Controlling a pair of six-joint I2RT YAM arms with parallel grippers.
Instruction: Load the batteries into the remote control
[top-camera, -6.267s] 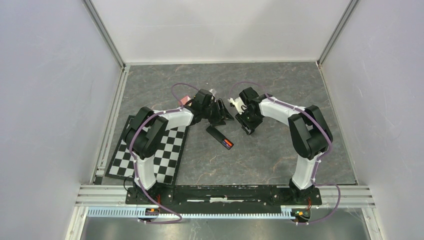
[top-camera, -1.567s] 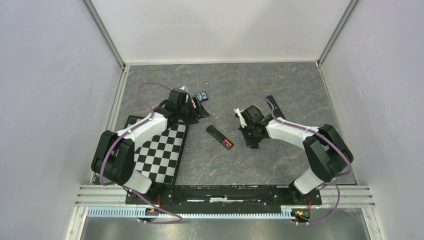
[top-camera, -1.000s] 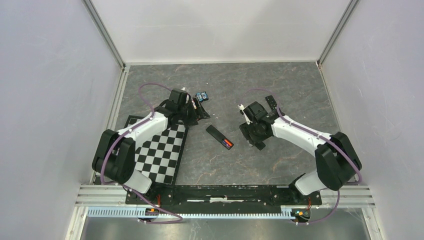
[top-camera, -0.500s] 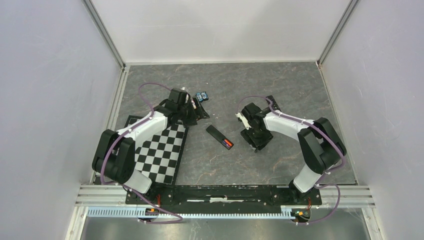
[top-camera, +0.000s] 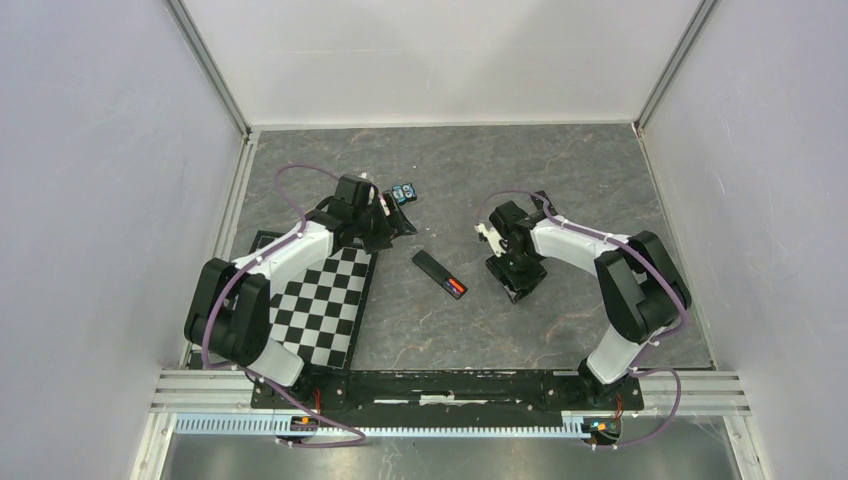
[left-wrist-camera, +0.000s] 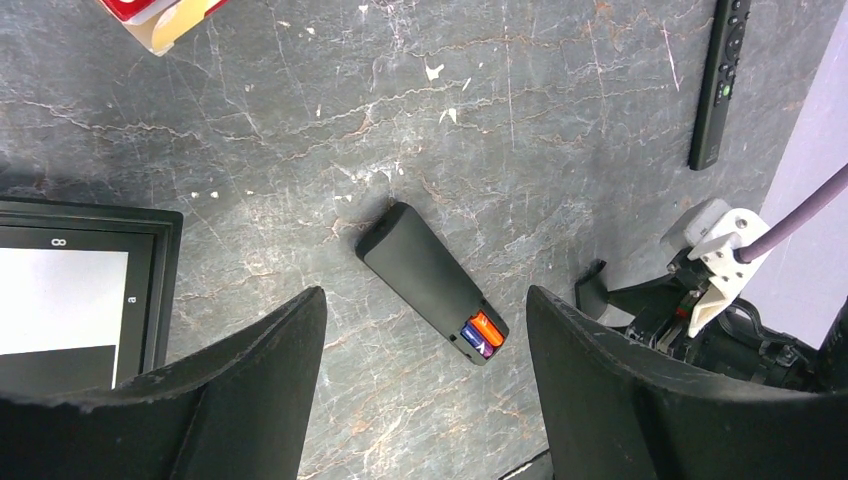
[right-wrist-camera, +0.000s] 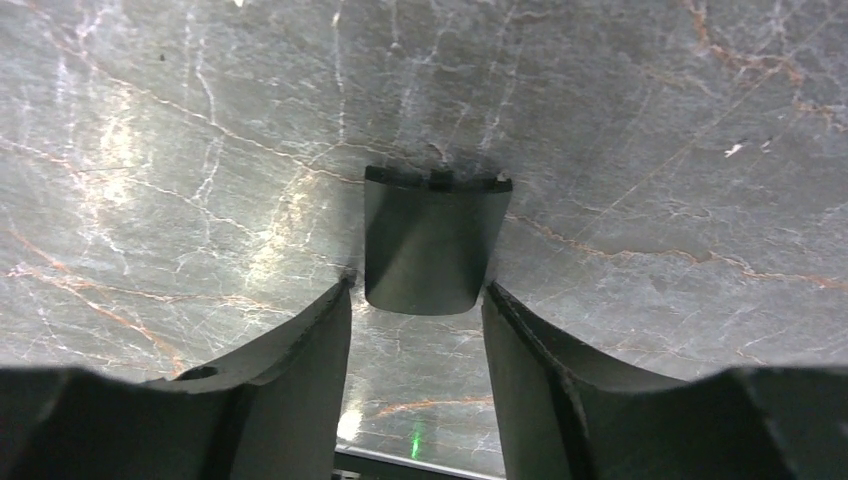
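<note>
Right tool (right-wrist-camera: 416, 288) sits low on the stone surface (right-wrist-camera: 650, 120), its jaws standing apart on either side of a small curved black battery cover (right-wrist-camera: 432, 235). One finger is at the cover's corner and the other just beside it, with no firm clamp to be seen. The batteries (left-wrist-camera: 480, 333), showing orange-red, blue and purple, sit in the open compartment at the end of the black remote control (left-wrist-camera: 420, 275). It lies flat and slantwise in the middle of the surface, well apart from the cover. With the cells apparently seated, the step in hand looks to be lifting the cover to close the compartment. Doing it well likely calls for a centred squeeze on the cover's two side edges, low enough to catch so thin a piece. A level lift should stop it pivoting or skidding out on the smooth stone. Left tool (left-wrist-camera: 425, 295) hangs above the remote control with jaws wide and nothing between them, well placed to steady the body. Farther off lie a slimmer remote (left-wrist-camera: 718, 80) and, at the left, a checkerboard (left-wrist-camera: 80, 290).
</note>
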